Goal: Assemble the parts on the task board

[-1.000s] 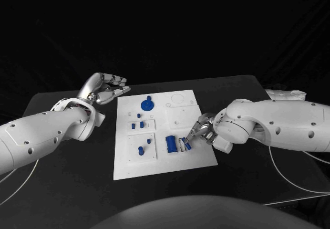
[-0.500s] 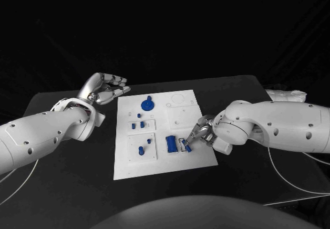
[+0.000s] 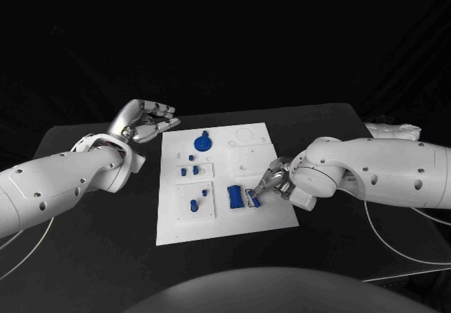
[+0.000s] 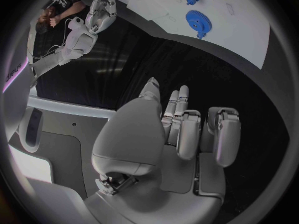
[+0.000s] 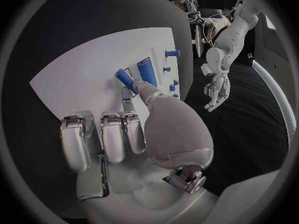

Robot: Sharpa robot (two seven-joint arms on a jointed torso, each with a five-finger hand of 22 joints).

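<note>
The white task board lies in the middle of the black table. On it are a blue gear, several small blue pegs and a blue cylinder lying flat in its slot. My right hand reaches over the board's right side and pinches a small blue piece between thumb and a finger, right beside the cylinder. The right wrist view shows that piece at the fingertips, next to the cylinder. My left hand hovers off the board's far left corner, fingers curled in, holding nothing.
Round and square recesses sit on the board's far right part. A pale crumpled object lies at the table's right edge. Cables trail under the right arm. Black table surface stretches left of the board.
My right hand has edged slightly with the small blue piece, staying beside the blue cylinder. The left hand has not moved.
</note>
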